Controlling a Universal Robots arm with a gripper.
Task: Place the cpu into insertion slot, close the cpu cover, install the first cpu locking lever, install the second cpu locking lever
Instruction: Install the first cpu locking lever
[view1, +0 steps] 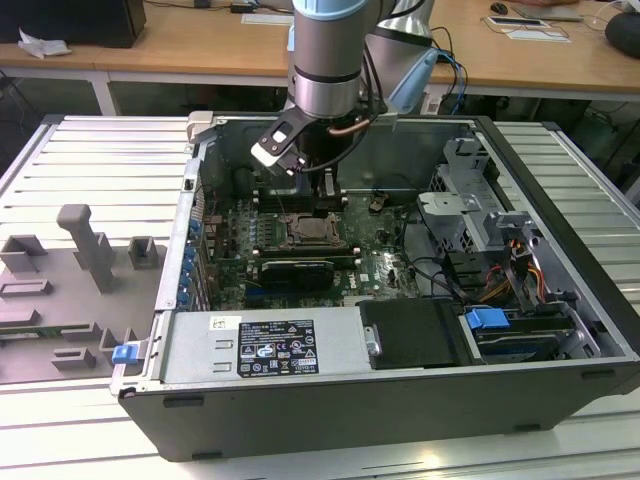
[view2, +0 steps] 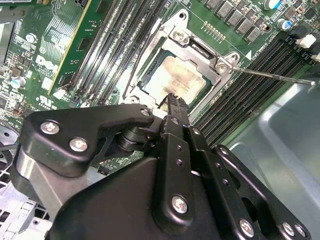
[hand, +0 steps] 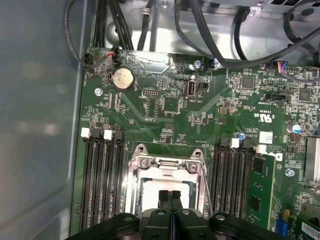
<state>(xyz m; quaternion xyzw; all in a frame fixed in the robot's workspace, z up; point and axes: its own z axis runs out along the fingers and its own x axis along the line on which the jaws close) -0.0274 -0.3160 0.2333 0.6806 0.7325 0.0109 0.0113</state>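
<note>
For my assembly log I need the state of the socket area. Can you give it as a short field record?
cpu: seated, metal top showing through the cover's opening
cpu cover: closed down around the cpu
gripper: shut, holding nothing, poised over the cpu
contact with cpu: cannot tell
locking lever: thin rod angled out from the socket corner, over the memory slots

The exterior view stands off the arm (view1: 325, 60), high and rather far, and looks down at a slant into the open case (view1: 300, 420). Both wrist views sit just behind the gripper (hand: 170, 196) and look down on the board (hand: 170, 115) from very near. All three views share the insertion slot (view1: 315, 232); the wrist views see it from different sides.
</note>
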